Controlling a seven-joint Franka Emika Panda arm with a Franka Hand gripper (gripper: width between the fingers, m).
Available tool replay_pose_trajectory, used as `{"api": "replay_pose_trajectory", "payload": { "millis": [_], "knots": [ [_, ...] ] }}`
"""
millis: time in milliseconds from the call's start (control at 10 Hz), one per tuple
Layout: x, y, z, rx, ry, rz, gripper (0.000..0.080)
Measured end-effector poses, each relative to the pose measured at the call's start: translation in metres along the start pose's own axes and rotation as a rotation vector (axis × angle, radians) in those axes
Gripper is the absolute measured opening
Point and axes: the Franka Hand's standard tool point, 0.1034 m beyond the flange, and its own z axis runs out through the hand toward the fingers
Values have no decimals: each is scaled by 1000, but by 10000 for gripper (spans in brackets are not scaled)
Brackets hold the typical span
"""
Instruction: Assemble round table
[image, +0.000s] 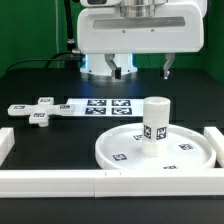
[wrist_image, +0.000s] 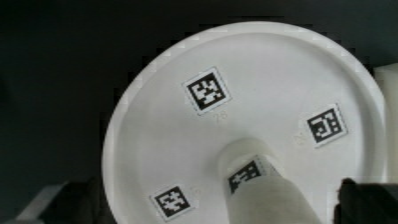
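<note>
The large rimmed round disc (image: 125, 152) lies flat on the table at the front of the exterior view. The short thick post (image: 155, 120) stands upright on the disc, near its middle. The cross-shaped four-arm piece (image: 40, 109) lies flat on the table at the exterior view's left. My gripper (image: 144, 68) hangs open and empty, well above and behind the disc. In the wrist view the disc (wrist_image: 249, 60) fills most of the picture, and the post (wrist_image: 270, 188) shows between my dark fingers (wrist_image: 365, 200). My gripper (wrist_image: 222, 208) touches neither part.
The marker board (image: 105, 105) lies on the table between the cross piece and the disc. White square-section border rails run along the front edge (image: 60, 182) and up both sides (image: 212, 140).
</note>
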Motion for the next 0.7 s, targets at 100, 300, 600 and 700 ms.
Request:
{"api": "replay_pose_trajectory", "payload": {
  "millis": [100, 300, 600, 700],
  "knots": [
    [0, 0, 0, 0, 0, 0, 649],
    [-10, 11, 5, -3, 2, -71, 649],
    [-48, 72, 13, -14, -11, -247, 649],
    [-50, 90, 13, -15, -16, -262, 649]
  ]
}}
